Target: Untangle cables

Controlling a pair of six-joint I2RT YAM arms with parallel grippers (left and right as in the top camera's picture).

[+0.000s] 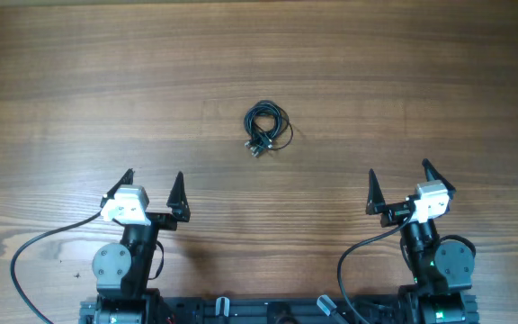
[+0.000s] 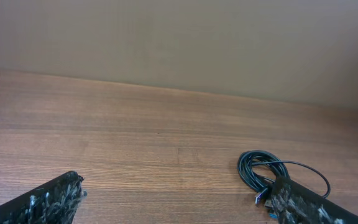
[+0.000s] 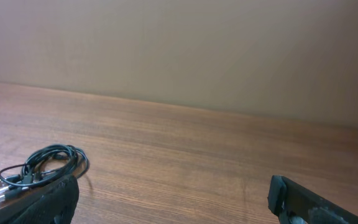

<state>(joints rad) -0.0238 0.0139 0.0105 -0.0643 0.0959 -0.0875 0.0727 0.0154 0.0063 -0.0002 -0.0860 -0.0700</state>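
The cables (image 1: 266,127) lie as one small coiled bundle of thin black cords with grey-tipped plugs on the wooden table, a little above its middle. My left gripper (image 1: 154,186) is open and empty, near the front left, well below and left of the bundle. My right gripper (image 1: 399,184) is open and empty, near the front right. The bundle shows at the lower right of the left wrist view (image 2: 260,169), partly behind a finger. It also shows at the lower left of the right wrist view (image 3: 45,163).
The wooden table (image 1: 79,81) stretches around the bundle. The arms' own thicker black cables (image 1: 34,247) (image 1: 358,252) loop by their bases at the front edge. A plain wall (image 2: 179,43) rises behind the table's far edge.
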